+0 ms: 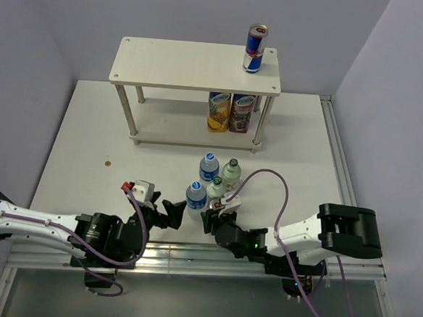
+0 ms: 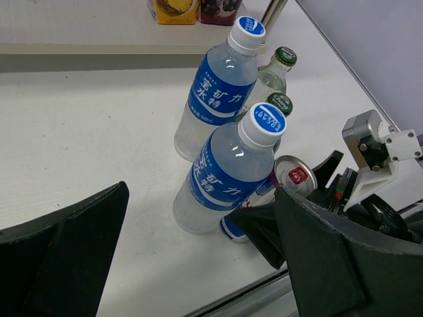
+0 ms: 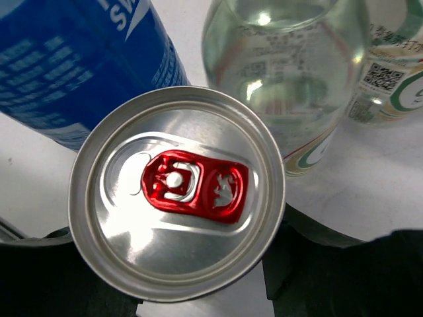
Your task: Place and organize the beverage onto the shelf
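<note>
Shelf [image 1: 189, 66] at far side of table [image 1: 89, 143]: blue can [image 1: 255, 49] on top board's right end, two juice cartons [image 1: 230, 113] on lower board, right. Red-tab can [image 3: 177, 191] clamped upright in right gripper [image 1: 212, 218], beside bottle cluster [image 1: 213, 180]. Left gripper [image 1: 173, 212] jaws spread wide, empty, near front water bottle [image 2: 228, 168].

The cream two-tier shelf [image 1: 196, 67] carries an upright Red Bull can [image 1: 255, 48] at top right and two juice cartons [image 1: 218, 112] below. Four bottles [image 1: 209, 167] cluster on the counter [image 1: 89, 143], with a red-tabbed can [image 3: 177, 191] beside them.
</note>
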Motion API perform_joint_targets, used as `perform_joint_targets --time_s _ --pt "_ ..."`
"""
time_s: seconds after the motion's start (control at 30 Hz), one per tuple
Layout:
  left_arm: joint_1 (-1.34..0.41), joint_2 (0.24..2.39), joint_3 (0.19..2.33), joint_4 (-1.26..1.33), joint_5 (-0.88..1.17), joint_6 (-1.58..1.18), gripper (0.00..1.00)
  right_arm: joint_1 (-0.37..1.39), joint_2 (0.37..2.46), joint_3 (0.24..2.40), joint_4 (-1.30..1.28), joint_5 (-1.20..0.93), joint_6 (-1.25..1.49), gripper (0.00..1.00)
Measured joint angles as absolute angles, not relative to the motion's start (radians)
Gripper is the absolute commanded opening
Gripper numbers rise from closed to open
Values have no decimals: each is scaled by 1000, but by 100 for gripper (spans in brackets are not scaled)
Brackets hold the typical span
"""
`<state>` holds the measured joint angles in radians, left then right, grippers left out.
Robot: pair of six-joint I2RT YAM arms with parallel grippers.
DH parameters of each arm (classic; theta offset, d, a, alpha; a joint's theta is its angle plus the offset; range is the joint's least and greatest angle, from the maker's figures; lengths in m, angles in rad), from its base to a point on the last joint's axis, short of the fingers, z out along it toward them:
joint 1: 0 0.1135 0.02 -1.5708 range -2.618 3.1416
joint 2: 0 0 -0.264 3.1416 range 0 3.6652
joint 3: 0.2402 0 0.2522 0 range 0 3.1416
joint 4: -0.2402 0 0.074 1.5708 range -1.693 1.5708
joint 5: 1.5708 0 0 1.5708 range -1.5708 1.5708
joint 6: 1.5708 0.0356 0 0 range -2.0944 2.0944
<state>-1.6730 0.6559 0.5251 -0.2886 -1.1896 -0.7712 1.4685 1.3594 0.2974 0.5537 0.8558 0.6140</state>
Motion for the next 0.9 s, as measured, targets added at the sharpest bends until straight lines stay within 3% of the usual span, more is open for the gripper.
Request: perform_joint_targets --time_s 0.03,0.1,0.13,0.37,0.6,0.73,0.9 --pt "-1671 655 522 -284 -1188 -771 99 1468 1360 297 556 863 609 51" --pt "-1668 652 516 -279 -1183 -770 99 1468 1359 297 552 878 607 6" --pt "-1666 651 512 -278 -1181 -770 99 1468 1356 297 546 883 604 0" --pt "-1663 651 511 -275 -1174 -771 99 1544 1238 410 187 997 691 0" --pt "-1660 645 491 -244 -1170 -755 99 1645 1106 792 -233 1102 727 0" --pt "-1649 644 488 -226 -1161 -736 99 1554 1065 970 -265 1095 584 0" --pt "-1623 648 484 -183 -1122 -697 99 1312 1098 1164 -255 968 382 0"
